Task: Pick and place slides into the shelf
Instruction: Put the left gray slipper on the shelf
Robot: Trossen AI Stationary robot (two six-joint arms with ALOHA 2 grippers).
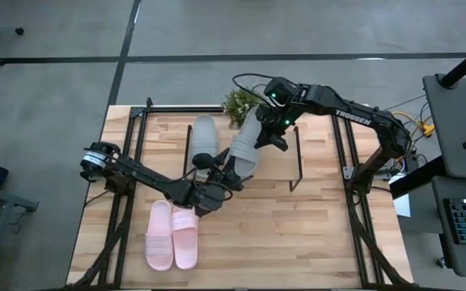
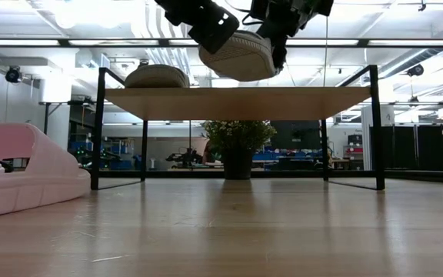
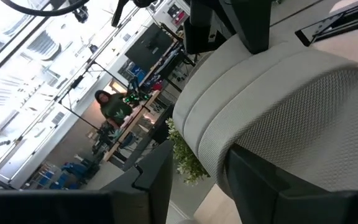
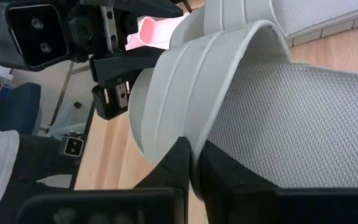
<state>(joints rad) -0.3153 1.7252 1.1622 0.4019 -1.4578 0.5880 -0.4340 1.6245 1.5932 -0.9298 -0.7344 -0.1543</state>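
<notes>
Grey-green foam is caught by your right arm alone: the second grey-green slide (image 1: 245, 145) hangs above the shelf (image 2: 237, 101), near the desk's (image 1: 314, 234) twelve o'clock edge, with your left claw (image 1: 217, 174) part open at its six o'clock end and your right claw (image 1: 275, 129) shut on the edge of its strap. Its mate (image 1: 204, 137) already lies on the plank at its nine o'clock side, and the pink pair (image 1: 172, 236) waits on the desk towards seven o'clock.

The single grip is your risk. If it loosens, the soft slide may twist or tear free and drop past the plank edge. Lower it tilted and it could nudge the shelved slide, which sits close beside. The plant (image 1: 238, 103) behind the shelf is also within reach of a stray swing.
</notes>
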